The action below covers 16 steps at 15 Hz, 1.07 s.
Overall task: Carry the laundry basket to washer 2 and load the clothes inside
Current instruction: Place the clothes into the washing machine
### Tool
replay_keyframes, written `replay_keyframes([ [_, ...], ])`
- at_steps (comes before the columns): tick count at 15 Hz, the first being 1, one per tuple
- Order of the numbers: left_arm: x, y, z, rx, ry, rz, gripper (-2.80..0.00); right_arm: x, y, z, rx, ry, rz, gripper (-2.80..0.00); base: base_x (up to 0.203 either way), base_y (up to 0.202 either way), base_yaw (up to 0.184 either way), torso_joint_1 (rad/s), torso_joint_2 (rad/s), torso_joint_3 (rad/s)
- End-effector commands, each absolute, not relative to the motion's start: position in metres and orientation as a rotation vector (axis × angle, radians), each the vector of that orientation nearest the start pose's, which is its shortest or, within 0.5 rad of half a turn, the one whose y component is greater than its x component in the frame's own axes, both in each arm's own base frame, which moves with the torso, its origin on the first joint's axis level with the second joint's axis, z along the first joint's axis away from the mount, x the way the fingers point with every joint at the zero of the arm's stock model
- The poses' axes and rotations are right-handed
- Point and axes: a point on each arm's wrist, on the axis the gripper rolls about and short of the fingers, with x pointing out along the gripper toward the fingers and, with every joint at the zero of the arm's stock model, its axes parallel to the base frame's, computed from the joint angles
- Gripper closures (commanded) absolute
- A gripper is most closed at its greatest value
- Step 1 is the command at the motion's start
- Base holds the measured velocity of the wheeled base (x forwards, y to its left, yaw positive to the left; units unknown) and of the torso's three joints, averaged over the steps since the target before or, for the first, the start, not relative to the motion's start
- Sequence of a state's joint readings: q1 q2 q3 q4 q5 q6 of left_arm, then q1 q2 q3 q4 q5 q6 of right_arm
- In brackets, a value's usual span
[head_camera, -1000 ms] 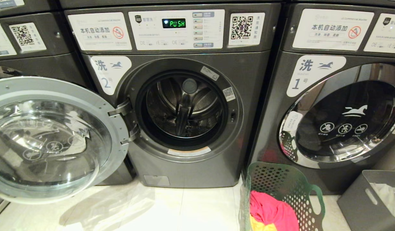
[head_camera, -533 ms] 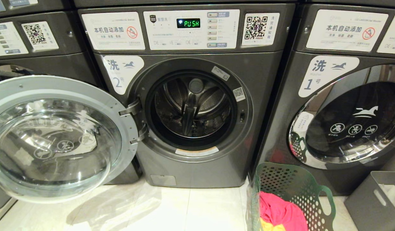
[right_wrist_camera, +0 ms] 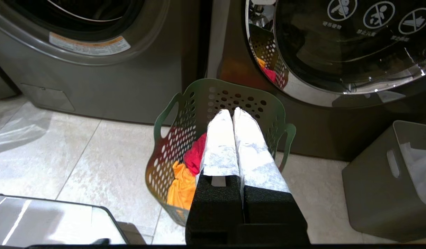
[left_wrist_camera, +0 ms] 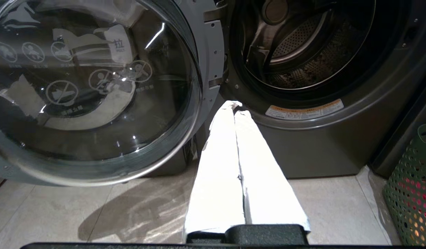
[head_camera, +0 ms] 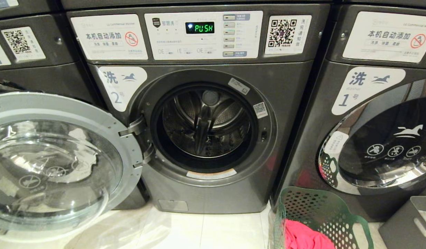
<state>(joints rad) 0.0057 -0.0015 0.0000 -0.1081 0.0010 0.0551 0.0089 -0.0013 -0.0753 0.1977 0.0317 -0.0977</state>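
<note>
Perforated green basket, crumpled clothes.

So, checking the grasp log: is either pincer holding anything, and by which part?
Nothing is held. The left pincer and the right pincer are both shut and empty; the clothes lie in the laundry basket.

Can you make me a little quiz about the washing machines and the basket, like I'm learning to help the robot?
1. True or false: the door of washer 2 is open.
2. What word glows green on its display?
3. The laundry basket stands in front of: A) washer 1, B) the grey bin, C) the open door.

Key: 1 true. 2 PUSH. 3 A.
</note>
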Motion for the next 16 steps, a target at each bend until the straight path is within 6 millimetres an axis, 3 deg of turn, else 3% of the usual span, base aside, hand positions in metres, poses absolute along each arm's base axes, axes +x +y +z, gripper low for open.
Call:
replay_keyframes([
  [1, -0.0202, -0.0001, 0.0755, 0.055, -0.069, 0.010, 0.00, -0.0299, 0.0004, 0.0756, -0.097, 0.121, 0.047, 0.00, 0.197, 0.000, -0.001, -0.001, 0.00, 0.002],
  [4, -0.0202, -0.0001, 0.0753, 0.052, -0.067, 0.012, 0.00, -0.0299, 0.0004, 0.0757, -0.097, 0.120, 0.047, 0.00, 0.169, 0.000, 0.002, 0.009, 0.00, 0.001],
  [16, -0.0202, -0.0001, 0.0753, 0.054, -0.067, 0.009, 0.00, -0.0299, 0.0004, 0.0756, -0.095, 0.121, 0.047, 0.00, 0.000, 0.000, 0.000, 0.000, 0.00, 0.000],
])
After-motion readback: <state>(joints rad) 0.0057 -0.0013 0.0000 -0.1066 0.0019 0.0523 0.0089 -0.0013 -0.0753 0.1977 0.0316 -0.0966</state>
